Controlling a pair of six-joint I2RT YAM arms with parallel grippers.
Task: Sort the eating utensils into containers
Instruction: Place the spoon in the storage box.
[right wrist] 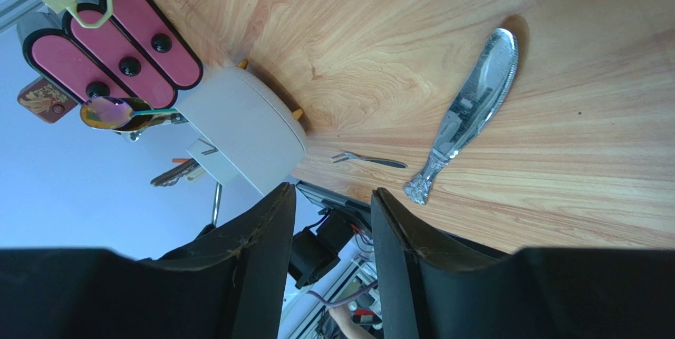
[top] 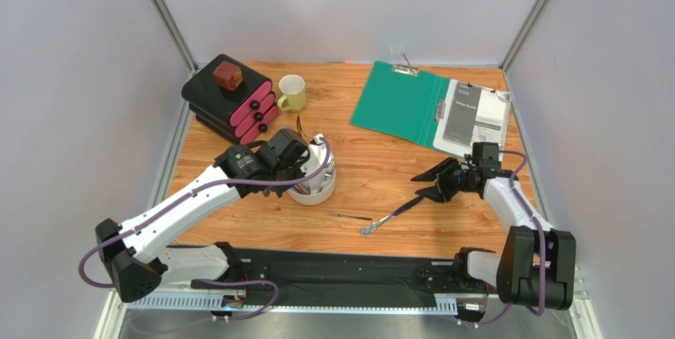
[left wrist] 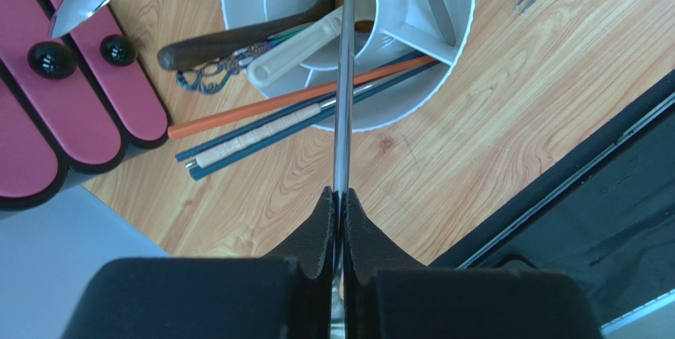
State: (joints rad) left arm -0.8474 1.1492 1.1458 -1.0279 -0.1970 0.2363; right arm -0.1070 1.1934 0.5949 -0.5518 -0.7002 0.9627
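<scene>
From the left wrist view I see my left claw (left wrist: 341,197) pinched tight on the slim handle of a silver utensil (left wrist: 343,102). Its far end reaches into the round white holder (left wrist: 444,78), though I cannot tell which compartment, and chopsticks (left wrist: 261,133), a brown-handled spoon (left wrist: 214,46) and a white ceramic spoon (left wrist: 293,54) lean there too. My right claw (right wrist: 331,193) hangs above the wooden surface (right wrist: 594,157) with its jaws apart and nothing between them, near a silver knife (right wrist: 467,114) lying flat and a small fork (right wrist: 368,159) between knife and holder.
</scene>
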